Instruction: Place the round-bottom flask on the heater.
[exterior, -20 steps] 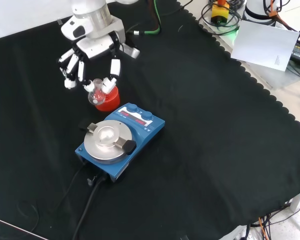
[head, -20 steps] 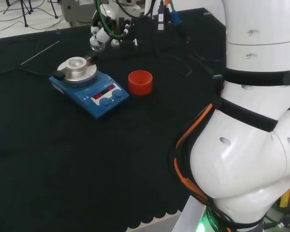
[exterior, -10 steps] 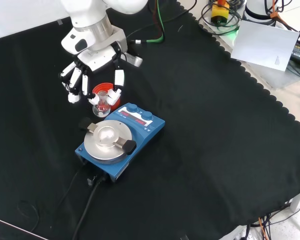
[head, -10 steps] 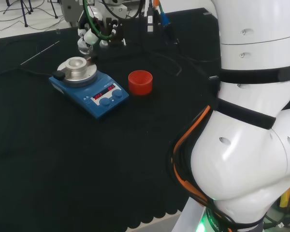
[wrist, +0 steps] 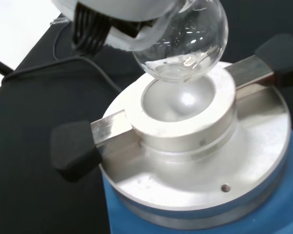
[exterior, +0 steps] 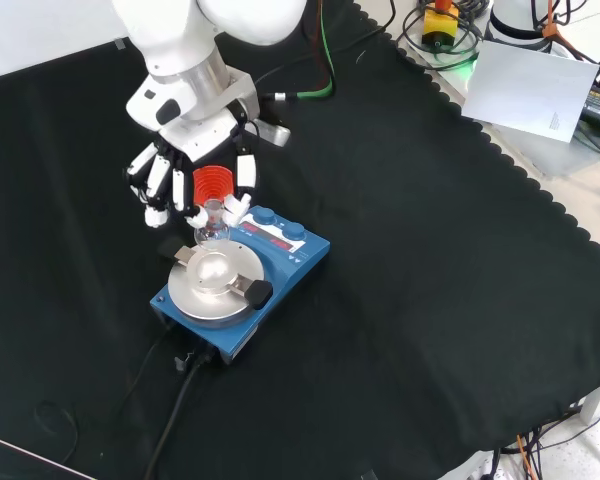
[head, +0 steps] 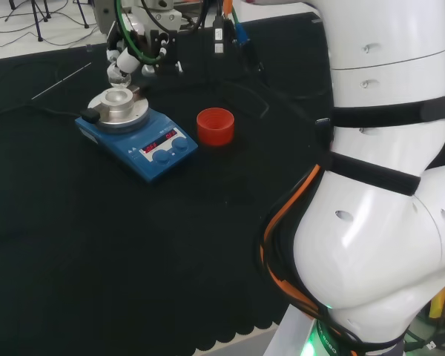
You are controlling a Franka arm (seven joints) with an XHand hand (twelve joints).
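Above the heater's (exterior: 238, 275) round metal bowl (wrist: 180, 105), the hand (exterior: 193, 160) grasps the clear round-bottom flask (exterior: 212, 224), fingers curled about its neck. In the wrist view the flask's bulb hangs just over the bowl's rim, not seated. In the front view, a red ribbed stand (head: 215, 126) sits on the black cloth (exterior: 430, 280) behind the hand.

Glossy white arm links (head: 371, 245), black seams, orange and green cables, black-and-white hand (exterior: 195, 165).
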